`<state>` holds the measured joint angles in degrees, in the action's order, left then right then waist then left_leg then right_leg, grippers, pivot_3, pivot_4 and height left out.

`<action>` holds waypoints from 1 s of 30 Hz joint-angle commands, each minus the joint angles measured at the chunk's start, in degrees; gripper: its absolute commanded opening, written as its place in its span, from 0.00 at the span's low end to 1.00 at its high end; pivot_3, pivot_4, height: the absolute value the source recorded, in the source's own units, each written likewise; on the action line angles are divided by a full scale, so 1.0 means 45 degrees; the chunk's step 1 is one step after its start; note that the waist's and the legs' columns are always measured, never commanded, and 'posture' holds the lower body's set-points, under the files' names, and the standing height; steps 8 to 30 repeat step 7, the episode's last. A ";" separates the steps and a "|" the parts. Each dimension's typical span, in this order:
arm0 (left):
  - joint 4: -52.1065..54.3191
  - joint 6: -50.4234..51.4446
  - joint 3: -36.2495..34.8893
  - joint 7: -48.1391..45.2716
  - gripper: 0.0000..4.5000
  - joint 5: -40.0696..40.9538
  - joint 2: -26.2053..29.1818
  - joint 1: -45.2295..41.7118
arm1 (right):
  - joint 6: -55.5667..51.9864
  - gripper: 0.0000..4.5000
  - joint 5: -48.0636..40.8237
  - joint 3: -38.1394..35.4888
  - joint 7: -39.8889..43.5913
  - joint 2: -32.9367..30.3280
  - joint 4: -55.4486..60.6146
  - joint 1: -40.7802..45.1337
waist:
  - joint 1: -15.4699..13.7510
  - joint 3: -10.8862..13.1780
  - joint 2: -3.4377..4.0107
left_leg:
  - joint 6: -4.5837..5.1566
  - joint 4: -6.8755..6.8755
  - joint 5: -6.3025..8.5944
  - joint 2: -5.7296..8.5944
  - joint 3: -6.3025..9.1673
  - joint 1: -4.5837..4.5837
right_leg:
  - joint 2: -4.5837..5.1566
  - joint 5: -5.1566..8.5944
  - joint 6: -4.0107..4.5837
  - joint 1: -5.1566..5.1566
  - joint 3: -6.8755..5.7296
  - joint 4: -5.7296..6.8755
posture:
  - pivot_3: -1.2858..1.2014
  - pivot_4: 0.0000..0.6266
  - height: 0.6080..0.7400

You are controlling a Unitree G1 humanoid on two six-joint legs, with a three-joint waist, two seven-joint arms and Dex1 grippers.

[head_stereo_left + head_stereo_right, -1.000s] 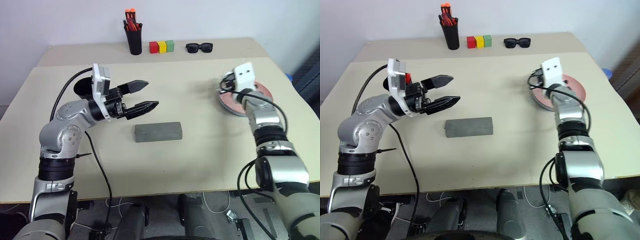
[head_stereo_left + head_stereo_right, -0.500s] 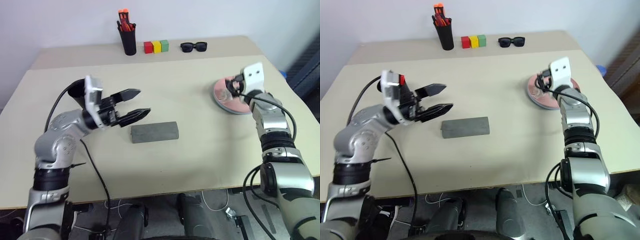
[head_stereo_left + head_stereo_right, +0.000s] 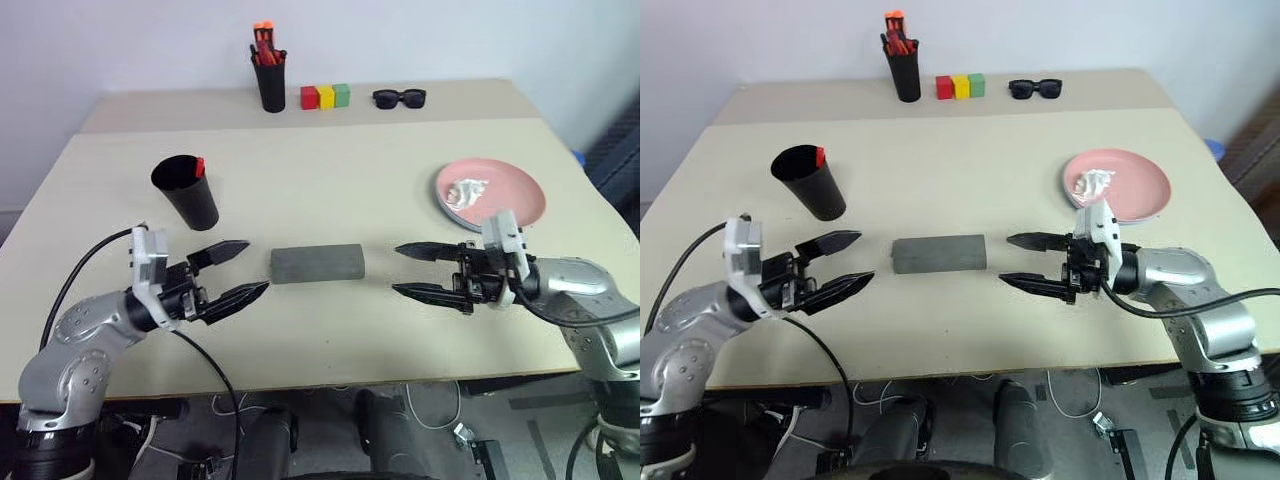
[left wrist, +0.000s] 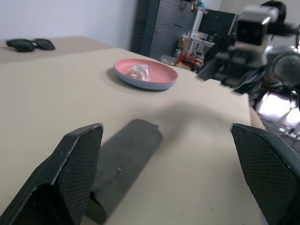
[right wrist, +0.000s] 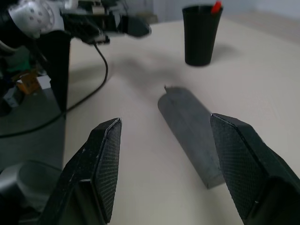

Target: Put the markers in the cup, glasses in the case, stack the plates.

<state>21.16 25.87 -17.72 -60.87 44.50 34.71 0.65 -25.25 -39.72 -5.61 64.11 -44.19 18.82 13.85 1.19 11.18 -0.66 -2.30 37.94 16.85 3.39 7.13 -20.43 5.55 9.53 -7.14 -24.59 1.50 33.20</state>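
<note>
Both claws hung spread and empty well above the surface (image 3: 330,340), the left claw (image 3: 232,273) and right claw (image 3: 418,270) facing each other across the shut case (image 3: 316,264). Beyond stood the cup (image 3: 185,190) with a red-capped marker (image 3: 200,166) inside, and the plates (image 3: 490,193) stacked, pink uppermost. Judging by this, little remained; any retreat ought to stay clear of the case.

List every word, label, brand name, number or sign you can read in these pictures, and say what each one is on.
No text can be read anywhere.
The black cup, grey case, pink plate, pen holder and coloured blocks bear no visible lettering.
The sunglasses show no visible brand mark.
The white housings behind each gripper's fingers look blank.
</note>
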 commanded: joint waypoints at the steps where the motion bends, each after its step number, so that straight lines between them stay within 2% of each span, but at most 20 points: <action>1: -0.0139 -0.0651 -0.0484 -0.0368 1.00 -0.0133 0.0294 0.0390 | -0.0034 0.67 -0.0052 -0.0403 -0.0522 0.0019 0.0749 -0.0088 | -0.0057 -0.0001 0.0003 | 0.0006 -0.0003 0.0004 -0.0015 0.0000 0.0019 | -0.0008 0.0024 0.0035 0.0017 -0.0004 0.0002 | 0.52 0.24 1.00; 7: -0.0676 -0.1162 -0.0087 -0.0473 1.00 -0.0563 0.0333 0.0291 | -0.0262 0.67 0.0107 -0.0357 -0.0948 -0.0080 0.0789 0.0289 | -0.0158 -0.0005 -0.0005 | 0.0006 -0.0001 0.0004 -0.0015 -0.0002 0.0001 | -0.0003 -0.0005 0.0087 0.0016 -0.0010 -0.0007 | 0.52 0.24 1.00; 30: -0.0676 -0.1162 -0.0087 -0.0473 1.00 -0.0563 0.0333 0.0291 | -0.0262 0.67 0.0107 -0.0357 -0.0948 -0.0080 0.0789 0.0289 | -0.0158 -0.0005 -0.0005 | 0.0006 -0.0001 0.0004 -0.0015 -0.0002 0.0001 | -0.0003 -0.0005 0.0087 0.0016 -0.0010 -0.0007 | 0.52 0.24 1.00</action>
